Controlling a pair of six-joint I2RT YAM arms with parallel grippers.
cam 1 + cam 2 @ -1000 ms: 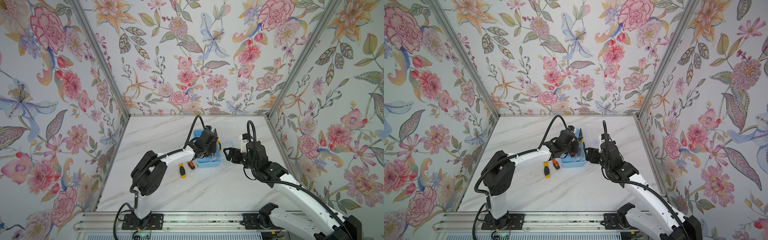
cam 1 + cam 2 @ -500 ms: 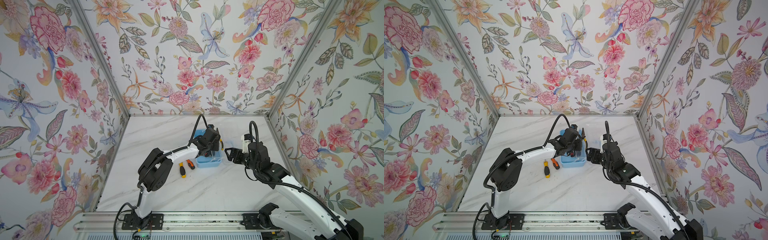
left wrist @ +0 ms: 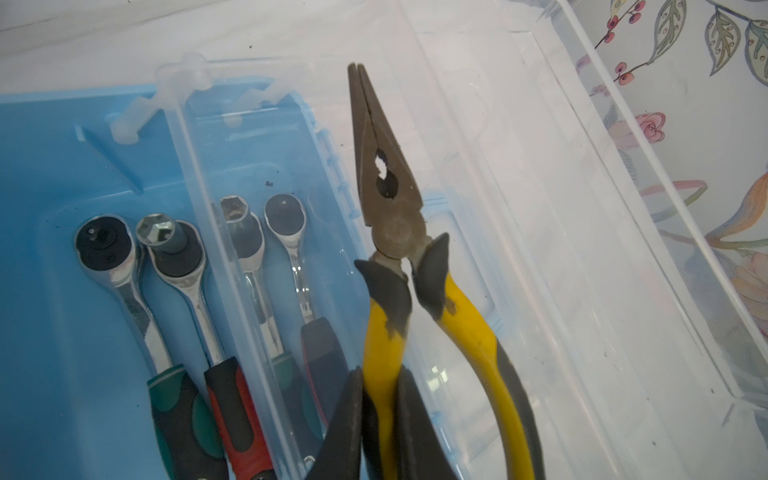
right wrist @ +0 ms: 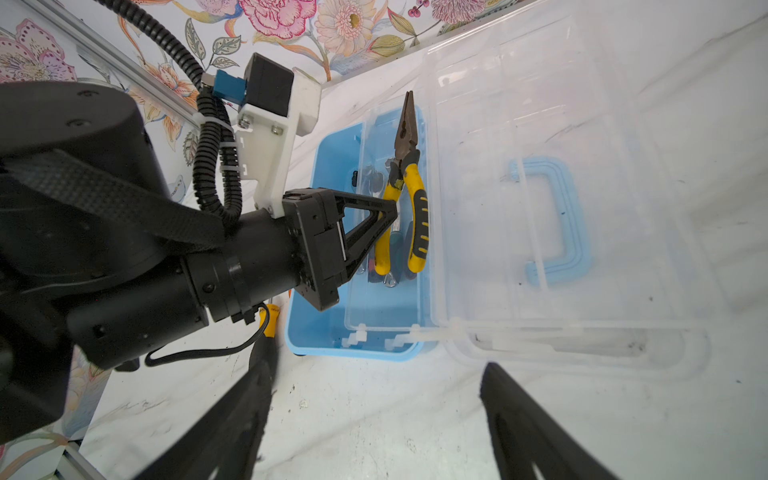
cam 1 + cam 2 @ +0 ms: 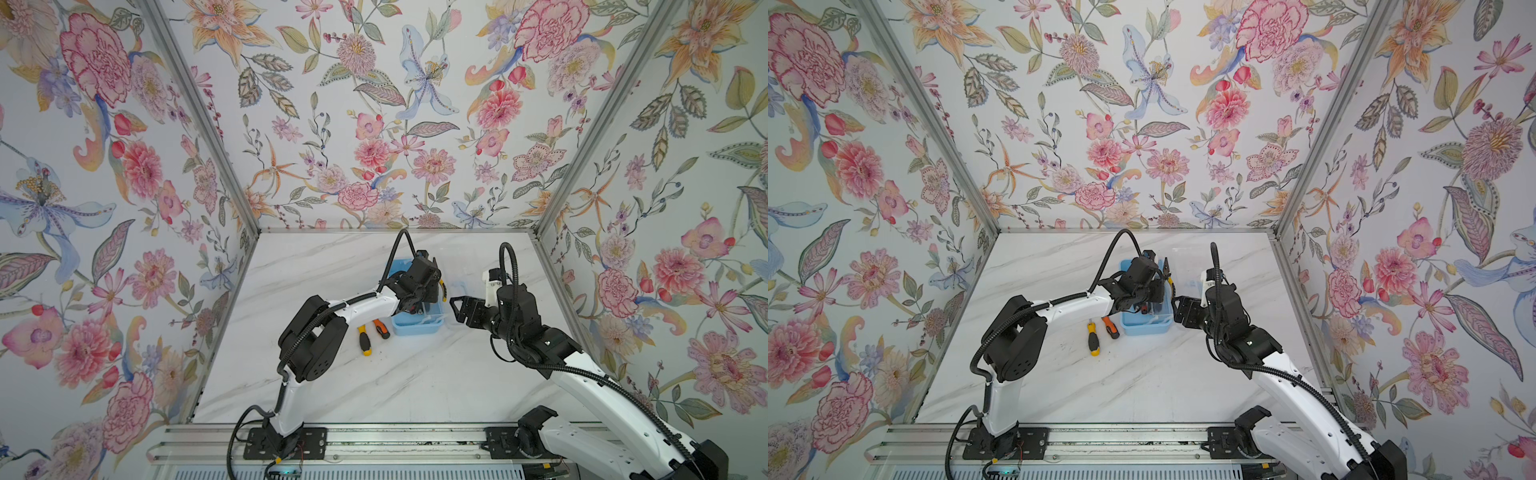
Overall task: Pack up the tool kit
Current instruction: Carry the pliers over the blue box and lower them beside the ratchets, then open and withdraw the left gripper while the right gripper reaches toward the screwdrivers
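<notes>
L gripper (image 3: 380,390): clamped on one yellow handle of pliers (image 3: 388,199); 2nd handle hangs free, splayed out. Pliers held over clear tray (image 4: 374,303) partly over blue case base (image 4: 328,332), lying along tray's length; can't tell if touching tray.
R gripper (image 4: 374,372): jaws wide apart, empty, hovering near case's corner.
Ratchet wrenches (image 3: 106,247) already in base, partly beneath tray; four visible.
Outside, on table (image 5: 415,374): yellow screwdriver (image 5: 365,341) + orange screwdriver (image 5: 381,328), just beside base. Clear lid (image 4: 623,124) lies open, flat.
Est. approx. halfway: pliers to set down, 2 drivers to load, lid to shut.
Pliers look: dull brownish nose, shut; yellow/black grips, scuffed.
</notes>
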